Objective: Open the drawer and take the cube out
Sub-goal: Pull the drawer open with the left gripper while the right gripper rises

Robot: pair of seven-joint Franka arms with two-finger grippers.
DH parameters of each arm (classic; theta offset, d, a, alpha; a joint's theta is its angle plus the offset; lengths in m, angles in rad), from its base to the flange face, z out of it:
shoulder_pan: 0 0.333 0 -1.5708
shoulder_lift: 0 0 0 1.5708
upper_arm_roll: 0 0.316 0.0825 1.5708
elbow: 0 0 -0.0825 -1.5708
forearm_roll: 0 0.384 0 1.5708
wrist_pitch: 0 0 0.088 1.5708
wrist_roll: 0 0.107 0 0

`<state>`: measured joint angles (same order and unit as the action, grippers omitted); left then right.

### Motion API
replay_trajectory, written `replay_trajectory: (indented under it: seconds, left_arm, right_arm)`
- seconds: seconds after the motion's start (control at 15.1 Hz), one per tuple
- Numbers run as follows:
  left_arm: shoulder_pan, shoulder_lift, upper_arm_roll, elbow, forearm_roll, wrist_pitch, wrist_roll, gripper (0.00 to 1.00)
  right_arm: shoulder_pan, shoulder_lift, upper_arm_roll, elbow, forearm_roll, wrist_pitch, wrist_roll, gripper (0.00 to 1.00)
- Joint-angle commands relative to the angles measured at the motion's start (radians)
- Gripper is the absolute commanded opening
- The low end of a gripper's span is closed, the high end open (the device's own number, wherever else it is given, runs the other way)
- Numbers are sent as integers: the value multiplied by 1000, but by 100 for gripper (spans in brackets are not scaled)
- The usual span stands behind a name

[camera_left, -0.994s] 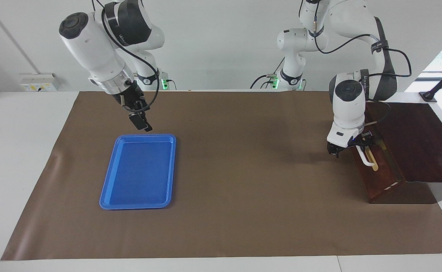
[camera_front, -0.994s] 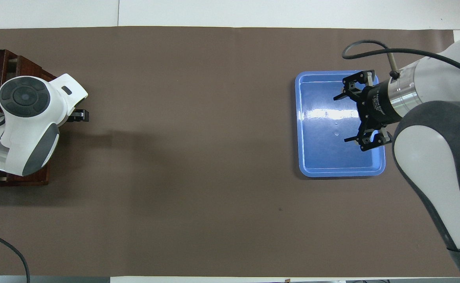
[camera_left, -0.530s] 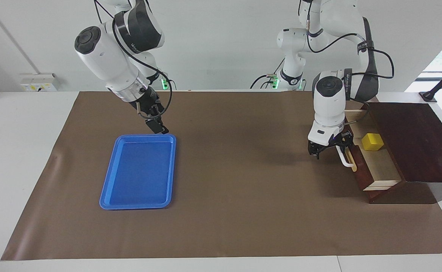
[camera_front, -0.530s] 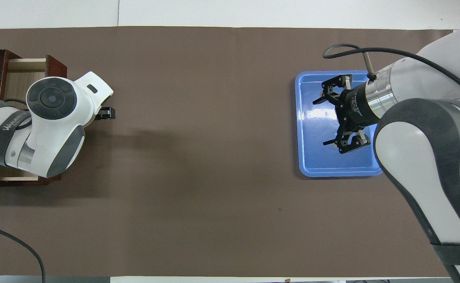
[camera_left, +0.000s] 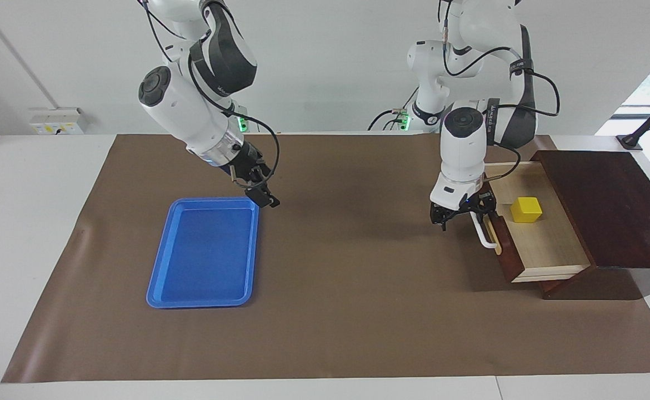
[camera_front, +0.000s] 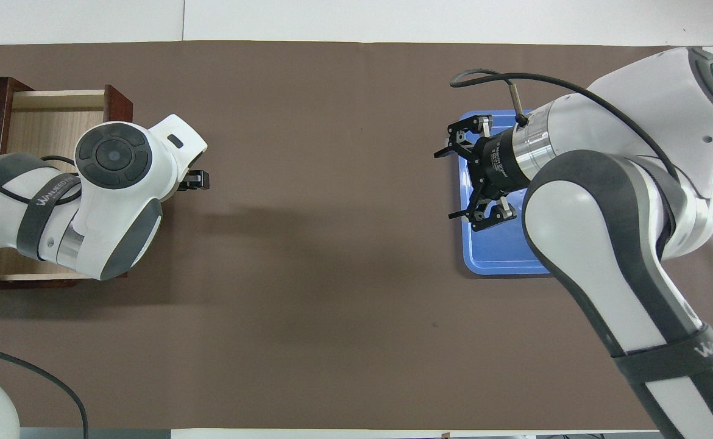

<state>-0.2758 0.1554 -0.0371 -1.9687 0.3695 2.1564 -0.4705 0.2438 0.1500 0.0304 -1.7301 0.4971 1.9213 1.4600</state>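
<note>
Since the earlier frames the drawer point(camera_left: 541, 244) has slid well out of its dark wooden box point(camera_left: 608, 205), and the right gripper point(camera_left: 265, 198) has swung toward the middle of the table. The brown mat point(camera_left: 358, 311) covers most of the counter. The dark wooden box sits at the left arm's end of the counter, its drawer pulled wide open so the pale wood floor shows. The blue plastic tray point(camera_left: 203, 255) lies flat toward the right arm's end and holds nothing. Inside the drawer, near the corner closest to the robots, rests the yellow cube point(camera_left: 526, 209), apart from the front panel. The left gripper point(camera_left: 472, 214) is at the white bar handle point(camera_left: 485, 236), its fingers wide open at the handle's upper end. The right gripper hangs in the air over the tray's edge nearest the table's middle, its fingers spread wide and holding nothing.
</note>
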Motion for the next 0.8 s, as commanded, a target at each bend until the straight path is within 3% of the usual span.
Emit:
replay_trajectory:
  seconds: [0.0,0.2,0.53,0.73]
  left_arm:
    - [-54,12,0,16,-44,-21,-39,100]
    - [-57,13,2,36,-44,-56,-39,100]
    - [-40,88,8,325,-158,-306,-39,100]
    - [25,79,22,407,-200,-368,-104,100]
  right_arm:
    - [0,6,2,-9,55,22,-12,100]
    - [6,22,2,-3,70,27,-13,100]
    - [34,66,2,21,77,70,-7,100]
    - [34,144,3,143,77,27,20,100]
